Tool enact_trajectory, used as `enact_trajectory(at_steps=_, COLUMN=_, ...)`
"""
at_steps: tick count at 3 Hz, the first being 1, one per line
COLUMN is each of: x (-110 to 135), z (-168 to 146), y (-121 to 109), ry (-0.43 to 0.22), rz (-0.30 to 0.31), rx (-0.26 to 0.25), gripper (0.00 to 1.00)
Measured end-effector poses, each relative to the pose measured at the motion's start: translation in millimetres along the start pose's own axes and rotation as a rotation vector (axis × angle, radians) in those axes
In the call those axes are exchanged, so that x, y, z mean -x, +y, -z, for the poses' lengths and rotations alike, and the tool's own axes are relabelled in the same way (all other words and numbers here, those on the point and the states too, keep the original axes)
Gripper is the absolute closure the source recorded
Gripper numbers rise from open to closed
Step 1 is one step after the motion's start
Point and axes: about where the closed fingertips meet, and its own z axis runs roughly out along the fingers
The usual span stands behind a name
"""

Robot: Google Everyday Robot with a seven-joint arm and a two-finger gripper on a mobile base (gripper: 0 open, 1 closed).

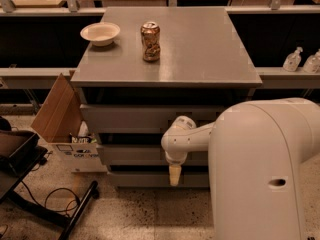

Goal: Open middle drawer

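Observation:
The grey cabinet (165,76) has three drawers. The middle drawer (131,155) is a shallow grey flat front without a handle, and it looks closed. The taller top drawer (125,118) is above it and the lowest drawer (140,179) is below it. My gripper (174,174) points down from the white wrist (176,138). It hangs in front of the middle and lowest drawer fronts, just right of their centre. The big white arm link (265,169) hides the right ends of the drawers.
A white bowl (100,33) and a drink can (150,41) stand on the cabinet top. An open cardboard box (60,121) sits on the floor at the cabinet's left. A black stand with cables (45,194) is at lower left. Bottles (293,59) stand on a shelf at right.

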Motion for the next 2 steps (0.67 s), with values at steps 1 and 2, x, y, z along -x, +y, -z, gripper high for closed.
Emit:
enact_trajectory(at_steps=1, x=0.2, z=-0.1, y=-0.2, ry=0.000, rz=0.000, rx=0.000, gripper=0.00)
enact_trajectory(at_steps=2, x=0.5, z=-6.2, y=4.2, ry=0.004, rz=-0.001, rx=0.017, gripper=0.18)
